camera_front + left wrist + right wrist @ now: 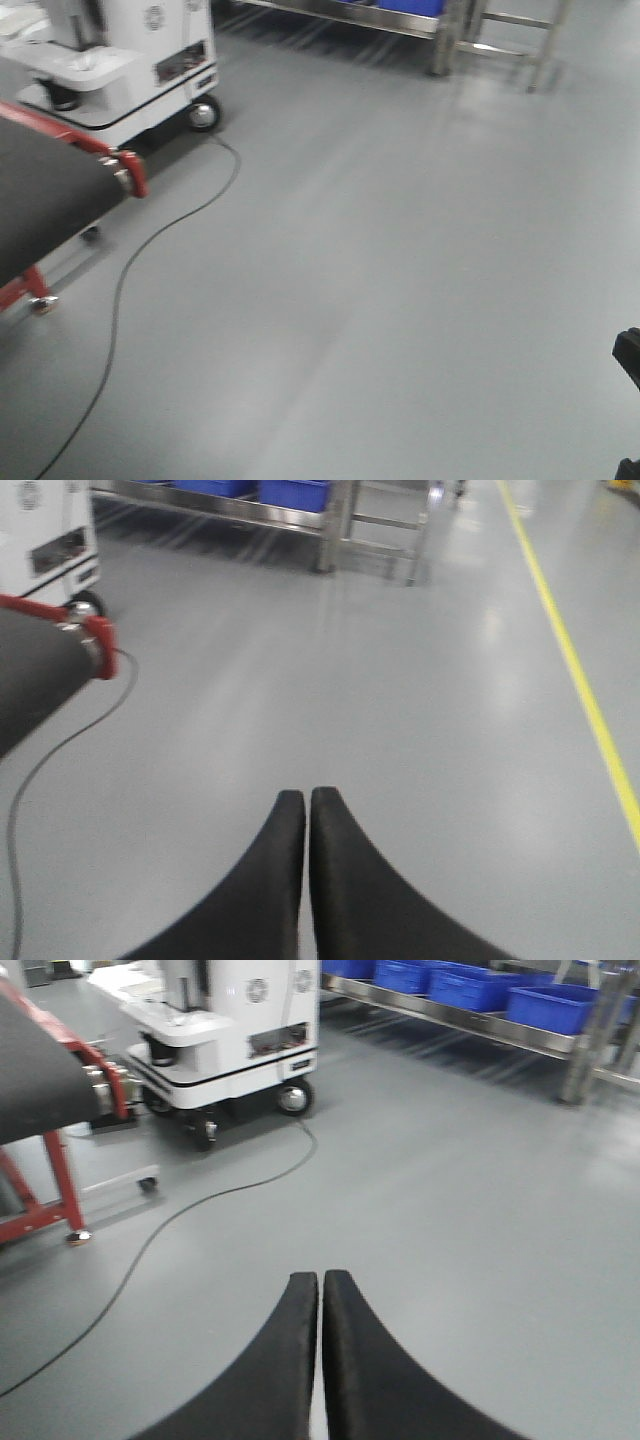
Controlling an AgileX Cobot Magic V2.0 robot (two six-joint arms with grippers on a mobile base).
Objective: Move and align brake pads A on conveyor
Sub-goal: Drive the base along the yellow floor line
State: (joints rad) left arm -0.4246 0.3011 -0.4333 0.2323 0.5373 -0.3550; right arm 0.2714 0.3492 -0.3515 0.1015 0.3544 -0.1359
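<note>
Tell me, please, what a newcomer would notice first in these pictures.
The dark conveyor with its red frame stands at the far left, and a black cable snakes across the grey floor beside it, near a white wheeled cart. Blue bins line a steel shelf at the back. The left tool and the right tool are both shut, holding nothing, above the floor.
</note>
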